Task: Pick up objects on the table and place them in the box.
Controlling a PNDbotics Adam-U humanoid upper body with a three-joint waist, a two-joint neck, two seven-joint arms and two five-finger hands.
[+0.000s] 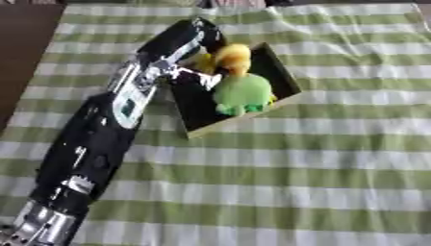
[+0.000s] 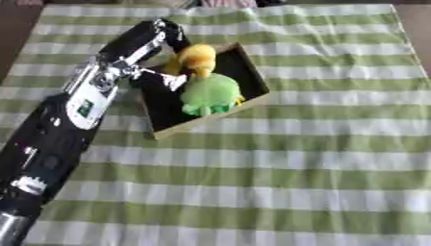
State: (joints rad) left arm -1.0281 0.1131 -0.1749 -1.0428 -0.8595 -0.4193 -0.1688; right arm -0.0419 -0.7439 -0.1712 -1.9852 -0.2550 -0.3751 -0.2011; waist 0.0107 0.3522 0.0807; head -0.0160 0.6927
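Left hand (image 1: 198, 36) over box (image 1: 282, 72) on green-striped cloth (image 1: 295, 168); its grip can't be told.

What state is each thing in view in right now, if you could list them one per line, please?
Box: open-topped, on the striped cloth, askew to the stripes.
Green toy: inside the box, against its near right wall.
Yellow toy: at the box's far end, behind the green toy.
Left hand: over the box's far left corner; fingers not discernible.
Striped cloth: spread flat.
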